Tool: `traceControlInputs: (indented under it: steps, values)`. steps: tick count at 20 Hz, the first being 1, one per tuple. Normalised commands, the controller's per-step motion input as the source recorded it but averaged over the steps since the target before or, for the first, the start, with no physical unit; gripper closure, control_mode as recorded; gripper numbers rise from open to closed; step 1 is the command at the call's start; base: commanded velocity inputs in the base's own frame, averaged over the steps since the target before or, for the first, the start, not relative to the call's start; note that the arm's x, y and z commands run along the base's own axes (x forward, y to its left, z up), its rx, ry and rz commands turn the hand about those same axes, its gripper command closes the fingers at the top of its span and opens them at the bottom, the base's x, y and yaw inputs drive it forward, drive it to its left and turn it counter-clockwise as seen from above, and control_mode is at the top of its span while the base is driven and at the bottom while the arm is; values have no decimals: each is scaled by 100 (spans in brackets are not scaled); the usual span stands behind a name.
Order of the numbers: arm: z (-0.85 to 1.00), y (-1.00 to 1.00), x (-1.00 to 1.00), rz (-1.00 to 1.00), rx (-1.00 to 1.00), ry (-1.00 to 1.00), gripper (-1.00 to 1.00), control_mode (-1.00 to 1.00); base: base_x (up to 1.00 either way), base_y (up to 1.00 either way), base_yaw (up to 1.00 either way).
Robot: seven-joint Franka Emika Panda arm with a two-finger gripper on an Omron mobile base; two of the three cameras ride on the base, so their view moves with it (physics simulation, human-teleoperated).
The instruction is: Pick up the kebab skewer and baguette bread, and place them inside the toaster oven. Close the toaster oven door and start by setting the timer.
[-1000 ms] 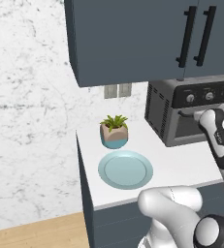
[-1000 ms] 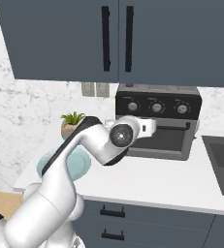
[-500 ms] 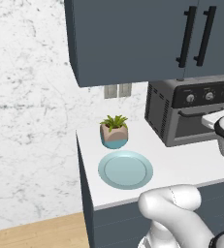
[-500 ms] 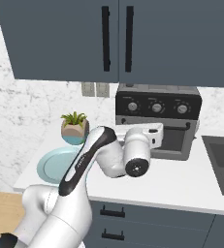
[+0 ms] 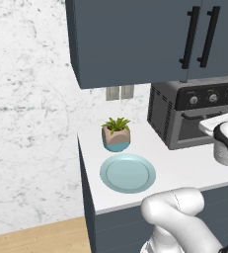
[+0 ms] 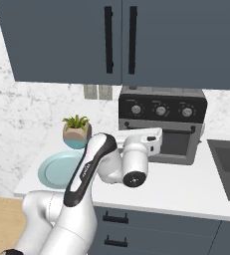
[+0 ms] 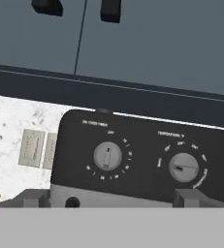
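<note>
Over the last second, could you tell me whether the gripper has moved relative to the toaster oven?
Yes. In the right base view the gripper has moved down across the toaster oven front.

The oven [image 6: 161,124] is a boxy dark grey unit standing upright on the white table [image 6: 186,187], against the marble back wall and under the dark wall cabinets. Its left side [image 5: 160,116] is slotted with vents. A black top panel [image 6: 162,108] carries three silver knobs in a row; in the hand view two of them are seen close up, the left knob [image 7: 107,156] ringed with small white marks and the right knob [image 7: 184,167] under a curved row of labels. The door [image 5: 199,128] stands shut and upright below the panel, a dark frame with a glass window and a bar handle [image 6: 186,127] along its upper edge.
</note>
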Motion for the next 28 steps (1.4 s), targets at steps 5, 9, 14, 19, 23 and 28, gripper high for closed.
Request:
traceControlInputs:
  steps: [5, 9, 14, 19, 23, 28]
  values:
    - [46, 4, -5, 0, -1, 0, -100, -100, 0, 0, 0]
    - [16, 0, -6, -1, 2, 0, -100, -100, 0, 0, 0]
    - [0, 0, -2, 0, 12, 0, -100, -100, 0, 0, 0]
    - [0, 11, 8, 0, 17, 0, -100, -100, 0, 0, 0]
    - [-1, 4, 8, 0, 11, 0, -100, -100, 0, 0, 0]
    - [-6, 0, 21, 0, 1, 0, -100, -100, 0, 0, 0]
